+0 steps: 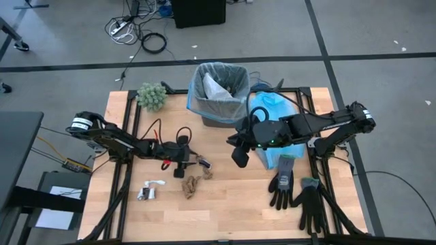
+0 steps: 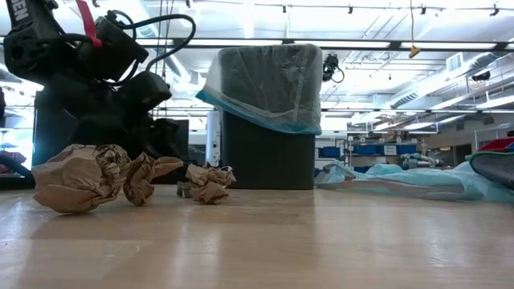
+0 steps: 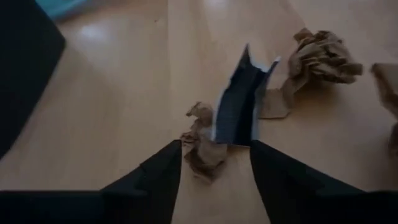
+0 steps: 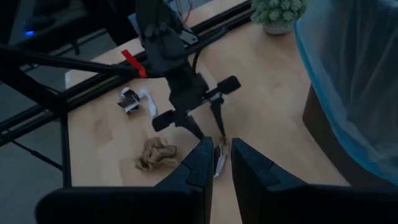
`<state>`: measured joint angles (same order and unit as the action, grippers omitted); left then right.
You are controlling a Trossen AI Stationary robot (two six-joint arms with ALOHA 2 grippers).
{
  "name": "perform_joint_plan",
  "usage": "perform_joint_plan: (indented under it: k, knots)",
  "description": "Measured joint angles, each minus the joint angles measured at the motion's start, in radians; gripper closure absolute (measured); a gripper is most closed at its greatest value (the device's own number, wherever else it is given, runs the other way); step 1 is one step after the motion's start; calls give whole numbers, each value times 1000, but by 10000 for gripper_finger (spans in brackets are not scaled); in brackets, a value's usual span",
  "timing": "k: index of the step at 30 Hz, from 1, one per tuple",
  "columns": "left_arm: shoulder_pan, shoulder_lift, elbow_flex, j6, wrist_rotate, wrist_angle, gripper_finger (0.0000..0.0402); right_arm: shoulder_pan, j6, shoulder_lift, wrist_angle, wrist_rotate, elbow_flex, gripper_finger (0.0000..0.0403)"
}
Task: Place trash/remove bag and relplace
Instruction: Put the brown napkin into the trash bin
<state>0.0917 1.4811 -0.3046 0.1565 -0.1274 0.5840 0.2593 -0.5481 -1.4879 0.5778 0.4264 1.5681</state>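
Trash [image 3: 239, 99] lies between open left gripper [image 3: 214, 163].

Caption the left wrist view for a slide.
Open left gripper over a shiny wrapper and brown scraps.

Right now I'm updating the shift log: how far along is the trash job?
Done: white paper sits in the lined bin. In hand: left pincer, open, stands over a silver wrapper. Left: brown scraps, a small wrapper, then swapping the liner.
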Motion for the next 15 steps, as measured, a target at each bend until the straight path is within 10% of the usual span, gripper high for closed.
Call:
perform_joint_plan:
  k: [15]
  knots:
    - [-27,175,-62,19,16,76,183,-13,-25,0,0,0,0,355]
